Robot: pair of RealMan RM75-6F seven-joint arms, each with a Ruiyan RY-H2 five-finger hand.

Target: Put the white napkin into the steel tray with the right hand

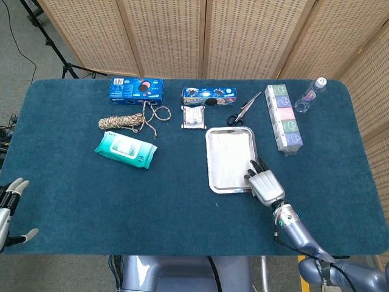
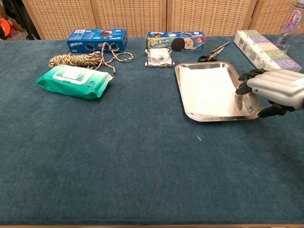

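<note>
The steel tray (image 1: 212, 159) (image 2: 183, 92) lies right of the table's centre. The white napkin (image 1: 230, 157) (image 2: 211, 88) lies flat inside it. My right hand (image 1: 265, 186) (image 2: 271, 89) sits at the tray's near right corner. Its fingertips (image 2: 242, 88) are bent down over the rim onto the napkin's corner, while the thumb stays outside the tray. No pinch on the napkin shows. My left hand (image 1: 8, 210) hangs off the table's near left edge with fingers spread and nothing in it.
Along the back stand a blue cookie box (image 1: 136, 89), a second cookie box (image 1: 209, 95), a small packet (image 1: 193, 116), scissors (image 1: 243, 110), a long tissue pack (image 1: 283, 117) and a bottle (image 1: 310, 96). A rope (image 1: 124, 121) and a green wipes pack (image 1: 126, 149) lie to the left.
</note>
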